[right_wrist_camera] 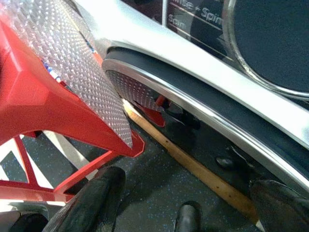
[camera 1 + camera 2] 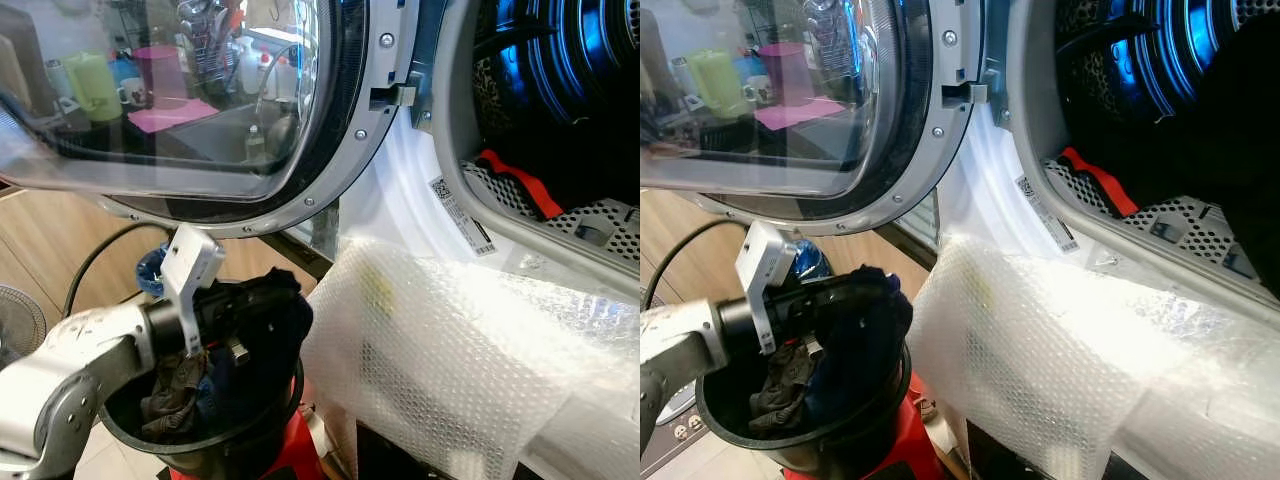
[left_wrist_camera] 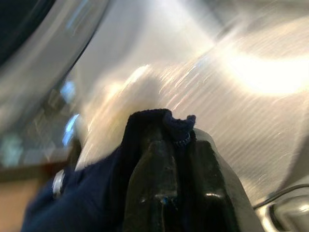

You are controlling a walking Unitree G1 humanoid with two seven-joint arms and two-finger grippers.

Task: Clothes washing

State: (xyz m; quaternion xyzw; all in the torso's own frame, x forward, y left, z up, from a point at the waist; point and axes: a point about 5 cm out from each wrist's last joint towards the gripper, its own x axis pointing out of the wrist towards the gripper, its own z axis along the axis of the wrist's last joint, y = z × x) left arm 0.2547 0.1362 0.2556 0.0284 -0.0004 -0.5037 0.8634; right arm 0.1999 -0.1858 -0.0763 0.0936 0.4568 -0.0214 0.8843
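Left gripper (image 2: 262, 322) clamps a crumpled dark navy knit garment (image 2: 268, 340) – bunched, limp – over the round black plastic basket (image 2: 130, 425) at seven o'clock; right gripper (image 1: 186, 203) spread wide, by the washer's control panel.

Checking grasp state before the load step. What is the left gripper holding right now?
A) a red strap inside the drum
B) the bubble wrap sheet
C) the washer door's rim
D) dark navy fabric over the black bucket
D: the left gripper is shut on a fold of dark navy fabric, lifted just above the black bucket of clothes, short of the open drum.
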